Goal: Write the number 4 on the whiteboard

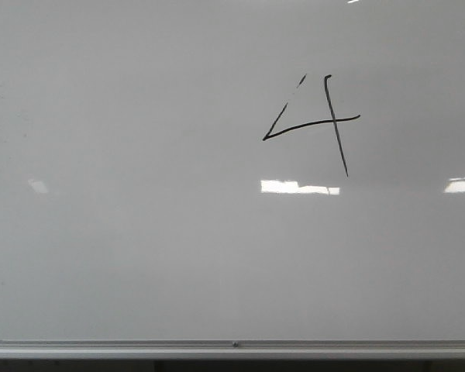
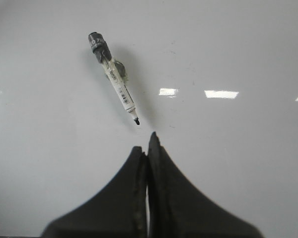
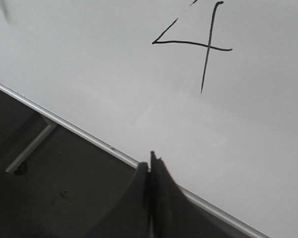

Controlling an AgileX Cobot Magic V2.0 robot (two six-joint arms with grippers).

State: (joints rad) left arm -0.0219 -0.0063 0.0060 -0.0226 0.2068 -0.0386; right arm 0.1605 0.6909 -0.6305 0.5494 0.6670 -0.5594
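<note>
The whiteboard [image 1: 139, 256] fills the front view, with a silver rail along its lower edge. A thin black number 4 [image 1: 318, 124] is drawn on its upper right part; it also shows in the right wrist view [image 3: 198, 44]. A marker [image 2: 114, 79] with a grey cap end and bare black tip lies on the board in the left wrist view, apart from my left gripper [image 2: 146, 144], which is shut and empty. My right gripper [image 3: 150, 161] is shut and empty, over the board's rail [image 3: 79, 131]. Neither gripper shows in the front view.
Bright rectangular light glares [image 1: 298, 187] sit on the board below the 4 and at its right edge. Below the rail in the right wrist view is a dark floor with a grey metal support bar [image 3: 32, 146].
</note>
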